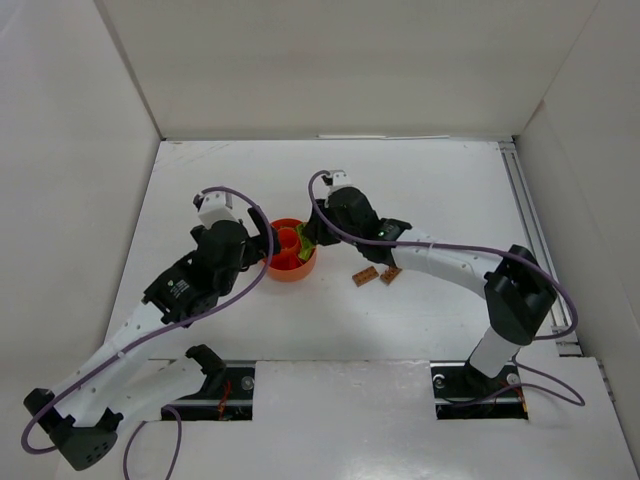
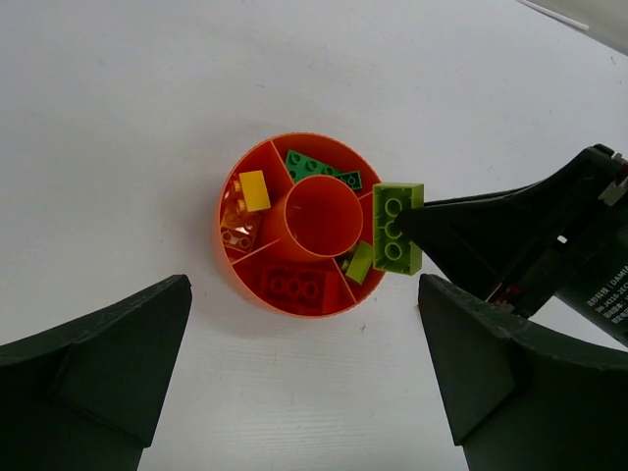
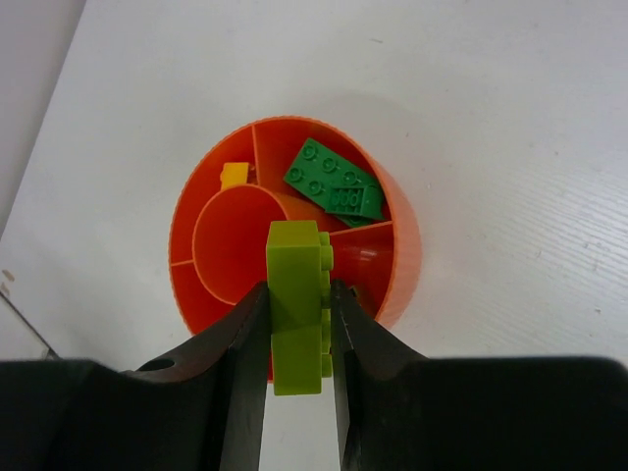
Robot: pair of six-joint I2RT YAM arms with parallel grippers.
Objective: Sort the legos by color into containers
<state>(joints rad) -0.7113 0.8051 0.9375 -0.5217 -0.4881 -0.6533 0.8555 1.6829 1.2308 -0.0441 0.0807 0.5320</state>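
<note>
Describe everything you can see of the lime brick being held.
The lime-green brick is plastic, oblong, with round studs on one face and hollow tubes in the underside, three tubes showing in the left wrist view. The right gripper is shut on it, pinching it between both fingers. It hangs at the edge of the orange divided bowl, by the section holding a smaller lime piece. Whether it touches the rim is unclear.

Cannot see near rim of bowl (image 3: 404, 245) past lime brick (image 3: 294, 294) and right gripper (image 3: 298, 292). Too small to count studs: brown bricks (image 1: 364, 278). Cut off at lower edge: fingers (image 2: 98, 383) of left gripper (image 2: 304, 287).
</note>
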